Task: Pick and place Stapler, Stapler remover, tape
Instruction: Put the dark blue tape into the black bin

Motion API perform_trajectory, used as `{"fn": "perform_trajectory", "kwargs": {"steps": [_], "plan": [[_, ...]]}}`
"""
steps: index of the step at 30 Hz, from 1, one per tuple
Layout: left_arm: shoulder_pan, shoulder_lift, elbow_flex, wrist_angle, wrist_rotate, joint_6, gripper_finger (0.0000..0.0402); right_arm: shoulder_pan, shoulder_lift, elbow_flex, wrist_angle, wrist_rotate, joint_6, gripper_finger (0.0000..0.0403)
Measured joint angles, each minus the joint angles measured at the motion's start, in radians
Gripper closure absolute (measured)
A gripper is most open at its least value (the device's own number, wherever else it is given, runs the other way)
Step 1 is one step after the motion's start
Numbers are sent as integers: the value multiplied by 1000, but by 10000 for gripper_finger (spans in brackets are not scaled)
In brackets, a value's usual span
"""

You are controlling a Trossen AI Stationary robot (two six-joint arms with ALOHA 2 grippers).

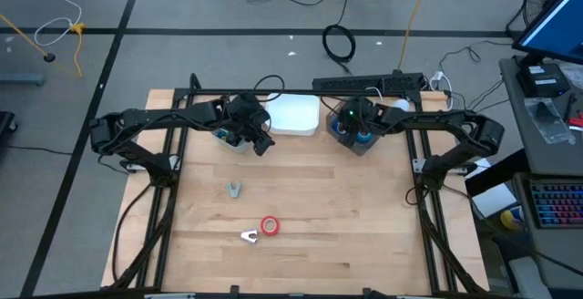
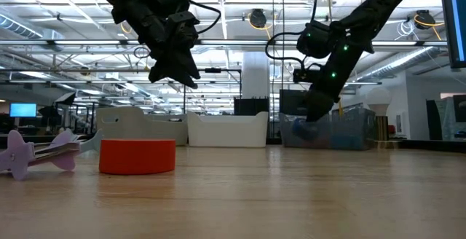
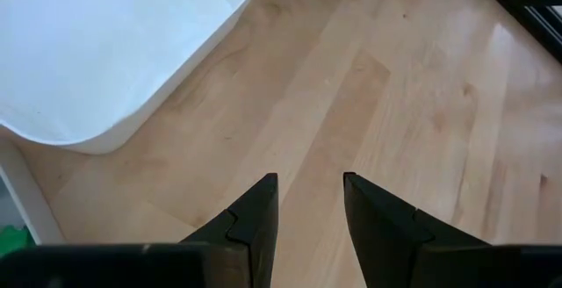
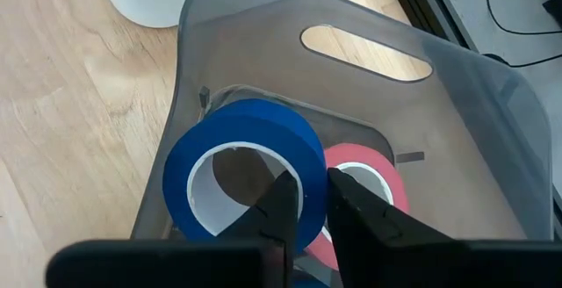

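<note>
red tape roll [image 2: 137, 157] is sitting nearest the low camera, flat on the worktop [image 1: 301, 199]; in the high view it's toward the front edge, just beside a pale stapler remover [image 1: 249, 236]. we're seeing a second, grey stapler remover [image 1: 235, 189] lying alone, nearer the worktop's middle.

we're holding the left gripper [image 3: 309, 202] up in the air above the worktop, just beside the white bin [image 1: 293, 115] at the back. its jaws are standing apart with nothing between them, only bare wood below.

we're reaching the right gripper [image 4: 305, 202] down into the clear grey bin [image 4: 439, 104] at the back right. its jaws are sitting close together, pinching the wall of a blue tape roll [image 4: 241, 161], one finger inside the white core and one outside. we're seeing a pink tape roll [image 4: 373, 178] lying right against the blue one in the same bin, and a bit more blue showing under them. whether the blue roll is resting on the bin floor or lifted off it, we can't tell.

we're not spotting a stapler in any view.
</note>
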Motion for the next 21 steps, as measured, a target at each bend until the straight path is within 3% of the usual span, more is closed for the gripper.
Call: {"fn": "perform_trajectory", "kwargs": {"steps": [21], "plan": [[0, 0, 0, 0, 0, 14, 270, 0, -18, -1, 7, 4, -5, 294]]}}
